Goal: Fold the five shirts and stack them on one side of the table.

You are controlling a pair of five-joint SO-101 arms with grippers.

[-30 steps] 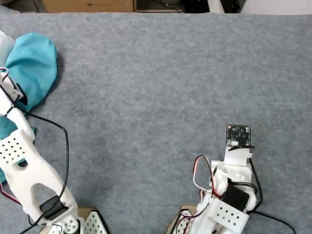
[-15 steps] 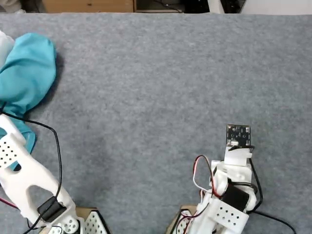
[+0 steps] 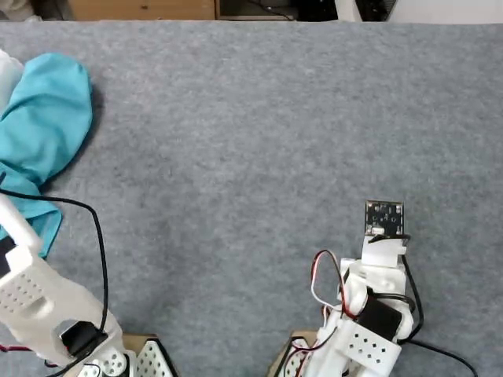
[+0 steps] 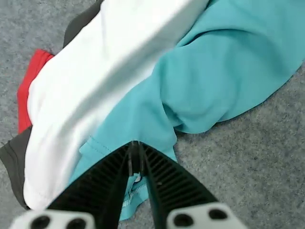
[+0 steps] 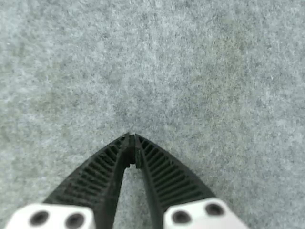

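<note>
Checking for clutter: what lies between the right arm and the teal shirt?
Bare grey mat. The high view shows nothing on the stretch from the right arm across to the teal shirt at the left edge.

High view overhead; wrist views close, downward; left shares teal shirt [image 3: 45, 118].

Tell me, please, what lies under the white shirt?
A red shirt and a dark one stick out beneath the white shirt; the rest of them is covered.

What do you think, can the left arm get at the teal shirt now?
Probably yes: the left gripper, shut, hangs right at the hem of the teal shirt, and nothing covers that hem.
</note>
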